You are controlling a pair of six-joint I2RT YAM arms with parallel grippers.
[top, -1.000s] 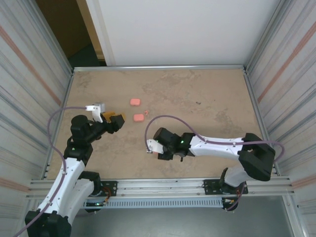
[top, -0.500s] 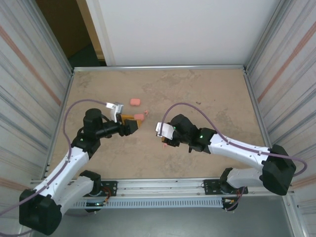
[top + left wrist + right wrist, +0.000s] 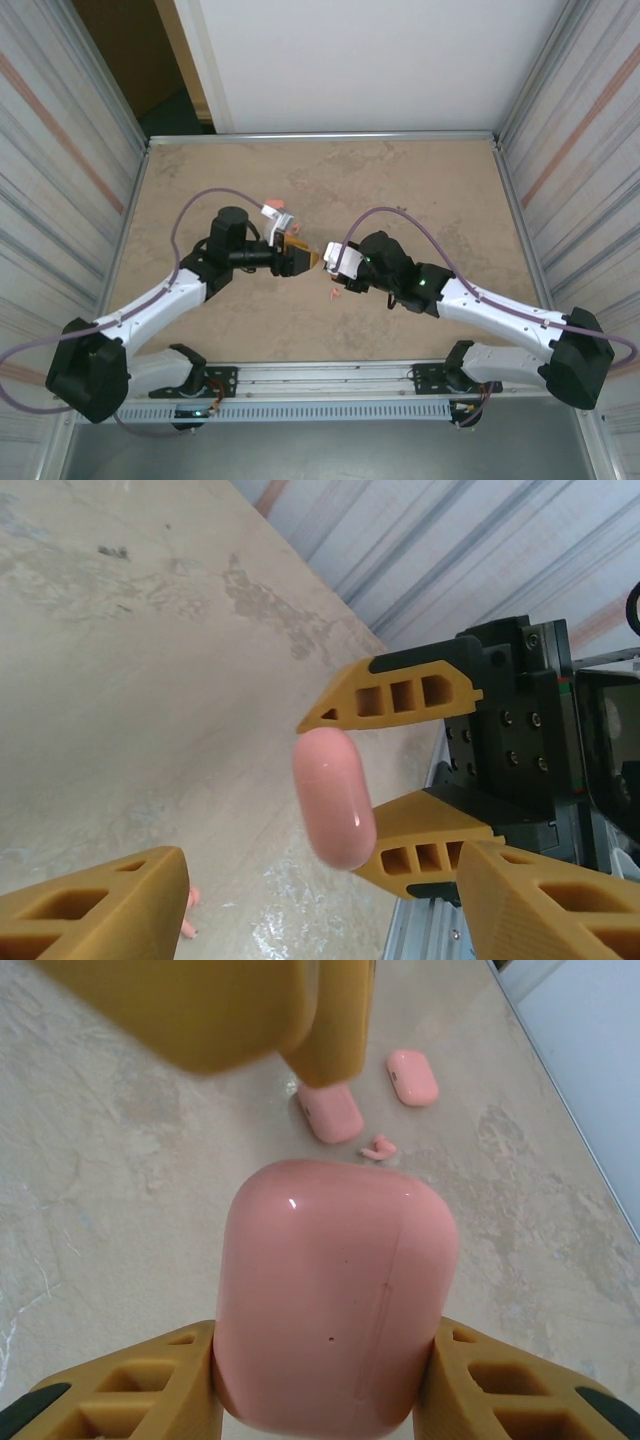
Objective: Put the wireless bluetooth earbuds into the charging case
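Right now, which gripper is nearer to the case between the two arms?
Right. The right gripper is shut on the case, one finger on each side. The left gripper is open just in front of it, not touching.

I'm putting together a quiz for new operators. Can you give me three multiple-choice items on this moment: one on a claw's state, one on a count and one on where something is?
1. The left claw is:
A. shut on a case
B. shut on nothing
C. open

2. How many pink cases lie on the table in the right wrist view?
A. none
B. two
C. five

3. Where is the lifted pink case?
A. in the right claw
B. in the left claw
C. flat on the table

Answers:
1. C: its fingers stand wide apart in the left wrist view.
2. B: two lie side by side beyond the lifted one.
3. A: the right claw's fingers press on both of its sides.
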